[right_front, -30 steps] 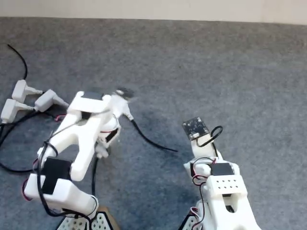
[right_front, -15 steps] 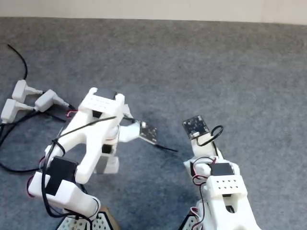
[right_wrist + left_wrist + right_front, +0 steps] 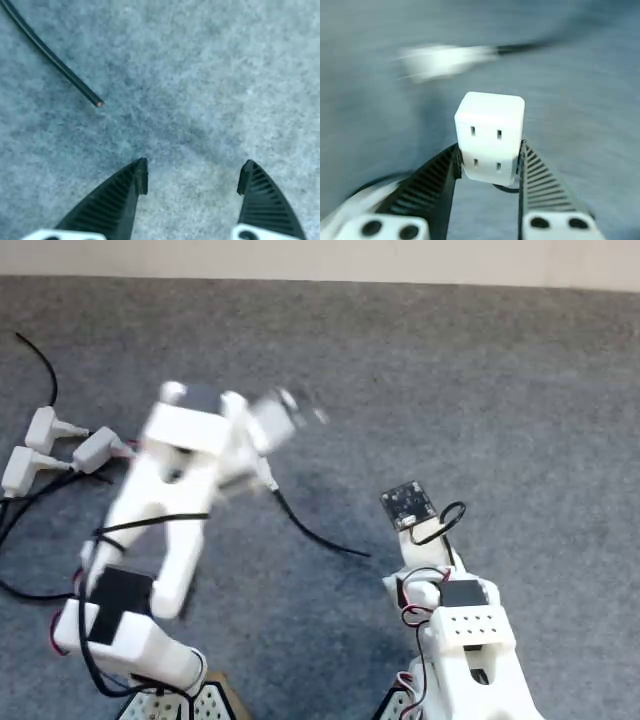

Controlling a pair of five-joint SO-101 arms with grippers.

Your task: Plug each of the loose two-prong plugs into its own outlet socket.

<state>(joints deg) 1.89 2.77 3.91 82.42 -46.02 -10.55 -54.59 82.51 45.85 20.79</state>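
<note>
Grey, felt-like tabletop (image 3: 520, 390) is carrying both arms and every piece of the task. Nearest the arm bases, the right arm's black ridged fingers (image 3: 115, 200) are hanging wide apart over bare felt, gripping nothing. The cut end of a thin black cable (image 3: 50, 56) is lying just ahead of them, and the cable is trailing away toward the white, cube-shaped plastic socket block (image 3: 490, 120).

The left arm's fingers (image 3: 437, 180) are clamping that socket block by its lower half and holding it off the tabletop, with its two pairs of slots facing outward. Beyond the socket block, one of the white moulded two-prong plugs on black leads is lying loose, not seated yet. Three (image 3: 20, 470) (image 3: 98, 448) (image 3: 45, 426) others, already seated in socket blocks of their own, are clustering on the side of the socket block away from the right arm, and the loose one (image 3: 440, 60) is showing just past it from the left wrist.

The risks look to be these:

- **Pivoting block:** being pinched so low, the socket block could pivot or slip once a plug is pushed against it.
- **Dragging cable:** the trailing cable could twist the block off line, so the prongs miss the slots.
- **Crossing arms:** the right arm is waiting well apart from the plugs. Reaching them would mean crossing the left arm, and the two could collide.
</note>
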